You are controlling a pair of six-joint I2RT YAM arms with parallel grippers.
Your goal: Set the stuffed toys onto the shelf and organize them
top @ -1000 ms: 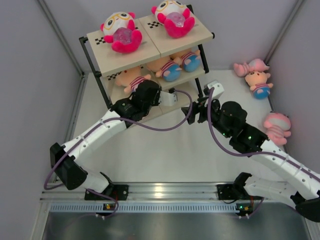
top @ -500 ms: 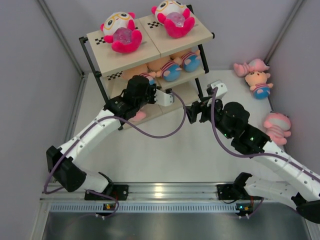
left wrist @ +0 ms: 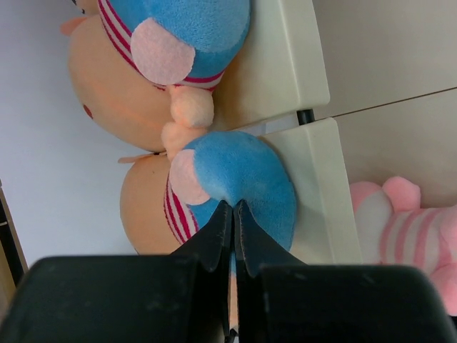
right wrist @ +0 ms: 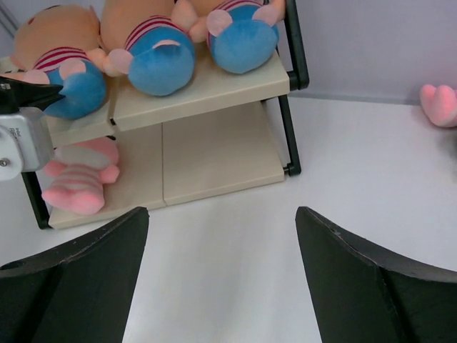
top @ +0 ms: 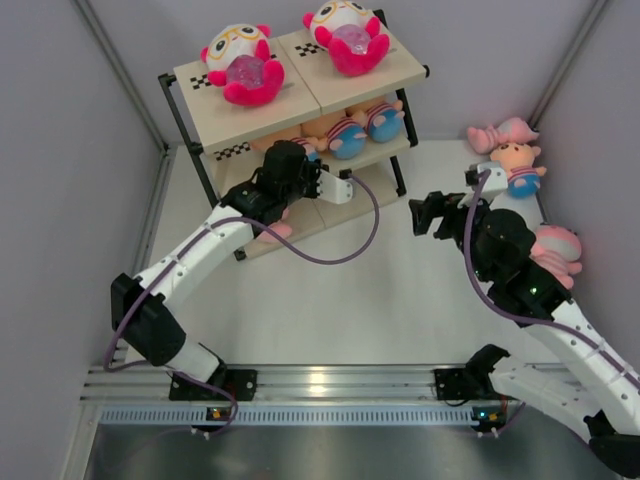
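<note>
The shelf [top: 300,97] stands at the back left. Two hot-pink toys [top: 240,65] lie on its top board. Three peach toys [right wrist: 150,50] lie in a row on the middle board, and a pale pink toy [right wrist: 78,179] lies on the bottom board. My left gripper [left wrist: 233,207] is shut, its tips touching the blue bottom of the leftmost peach toy [left wrist: 243,179]; in the top view, the left gripper [top: 303,157] covers most of that toy. My right gripper [top: 423,216] is open and empty over the table, right of the shelf.
Three loose toys lie at the table's right side: a pale pink one [top: 503,133] at the back, a peach one [top: 520,165] beside it, and another pale pink one [top: 555,250] next to my right forearm. Grey walls close in the table.
My left gripper has shifted a little at the middle board, against the leftmost peach toy. My right arm has drawn back to the right, away from the shelf.
</note>
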